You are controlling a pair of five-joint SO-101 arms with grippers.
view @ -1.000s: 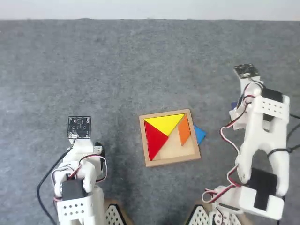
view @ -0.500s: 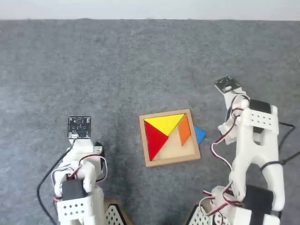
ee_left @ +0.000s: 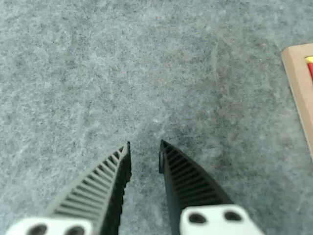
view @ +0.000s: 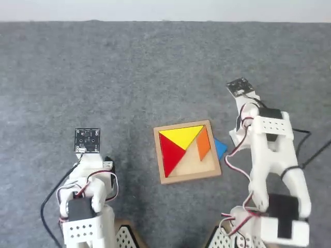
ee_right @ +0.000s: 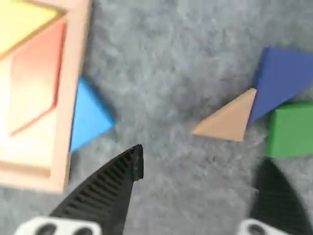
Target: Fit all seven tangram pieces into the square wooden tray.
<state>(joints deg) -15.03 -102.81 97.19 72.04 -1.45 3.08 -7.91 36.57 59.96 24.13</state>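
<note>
So the tray [view: 190, 177] sat just right of centre in the high view. The yellow triangle [view: 181, 135], red triangle [view: 169, 151] and orange piece [view: 203, 143] were already in it, so I'd guess four to go. The light blue triangle [view: 220, 148] lay outside, right against its right rim. The right gripper [ee_right: 200, 169] hung spread wide over the carpet [view: 103, 77] near the tan triangle [ee_right: 227, 120], probably lining up a grab. The left gripper [ee_left: 144, 152], lower left, was parked with its fingers barely apart, holding nothing.

White arms [view: 269, 155], black motors [view: 80, 209], apparently red-black cables [view: 241, 150]; ribbed black tool [ee_left: 144, 145].
</note>
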